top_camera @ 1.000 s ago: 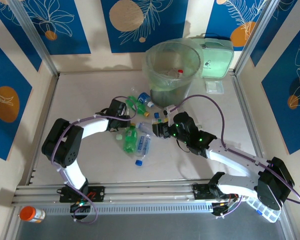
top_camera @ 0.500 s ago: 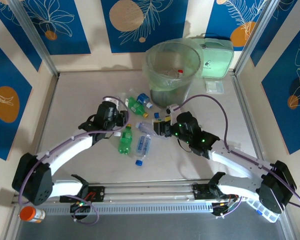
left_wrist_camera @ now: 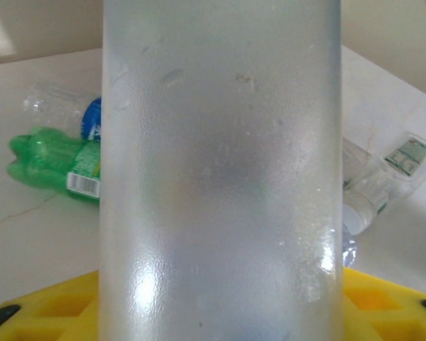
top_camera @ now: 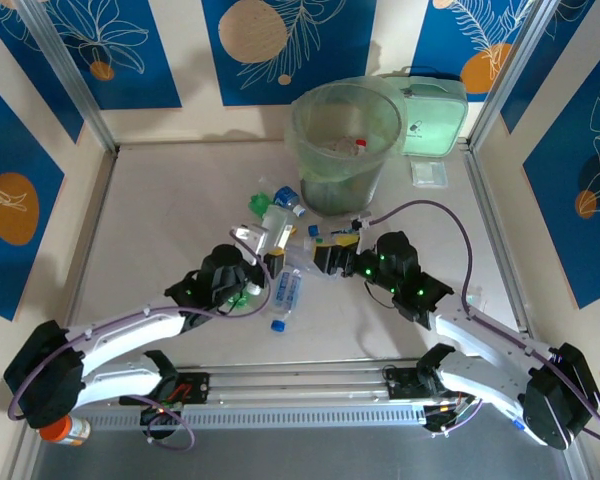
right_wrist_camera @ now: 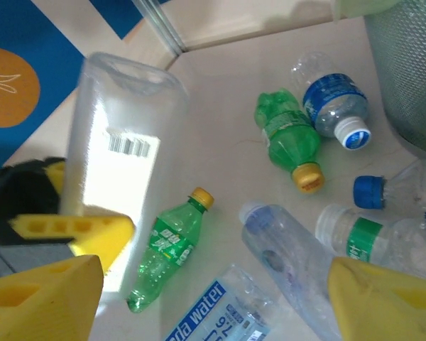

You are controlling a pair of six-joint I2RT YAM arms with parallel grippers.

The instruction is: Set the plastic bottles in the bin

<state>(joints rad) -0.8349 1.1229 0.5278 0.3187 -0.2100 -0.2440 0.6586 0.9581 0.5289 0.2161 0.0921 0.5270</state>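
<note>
Leftmost, one orange bottle (top_camera: 64, 429) lies by the rail at the near edge, well apart from everything else. Next along, the left gripper (top_camera: 264, 244) has its jaws clamped on one frosted clear bottle (top_camera: 277, 221), which carries a barcode label on its side. Seven loose plastic bottles lie close together on the bench (top_camera: 160, 200), just in front of the bin. Two are green with yellow caps: a slim green bottle (right_wrist_camera: 169, 250) and a crumpled green bottle (right_wrist_camera: 287, 138). Five are clear: a water-labelled bottle (right_wrist_camera: 213, 312), a plain clear bottle (right_wrist_camera: 284, 252), a blue-labelled bottle (right_wrist_camera: 334, 103) with a white cap, a green-banded bottle (right_wrist_camera: 369, 240) and a blue-capped bottle (right_wrist_camera: 383, 190). At the right side of this cluster the right gripper (top_camera: 330, 258) is raised with its jaws apart and nothing between them. Beyond it stands the one bin (top_camera: 342, 185), at the far side of the bench, with at least one red-capped bottle (top_camera: 357, 146) inside. Just beside the bin on its right is one mint-green case (top_camera: 435, 120), and one small clear packet (top_camera: 428, 172) lies in front of that case.
</note>
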